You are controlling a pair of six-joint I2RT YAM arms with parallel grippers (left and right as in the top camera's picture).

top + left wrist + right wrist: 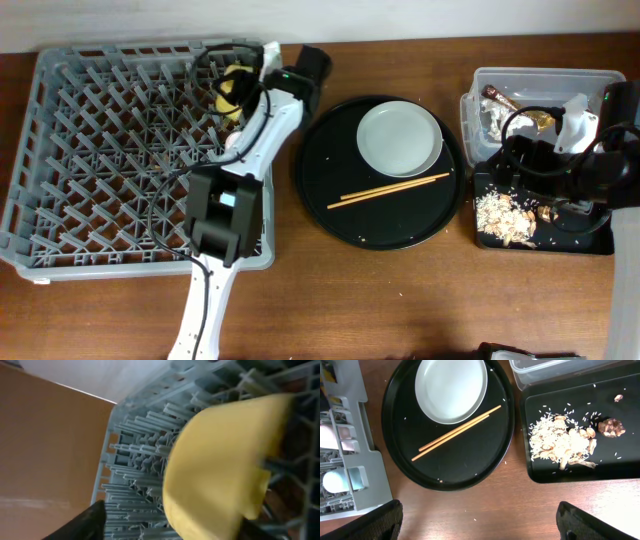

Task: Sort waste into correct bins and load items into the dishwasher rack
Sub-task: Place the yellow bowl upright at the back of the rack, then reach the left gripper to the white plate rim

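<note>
The yellow bowl lies on its side among the pegs at the far right of the dishwasher rack. My left gripper is open around it. In the left wrist view the bowl fills much of the right half of the frame, with a gap to the left finger of the gripper. The grey plate and chopsticks rest on the round black tray. My right gripper hangs open and empty above the table. Food scraps lie in the flat black tray. Tissue and foil wrapper lie in the clear tub.
The right wrist view shows the plate, the chopsticks and the rack's edge, with a pink cup and a light blue cup in it. Rice grains dot the wood. My left arm crosses the rack's right side.
</note>
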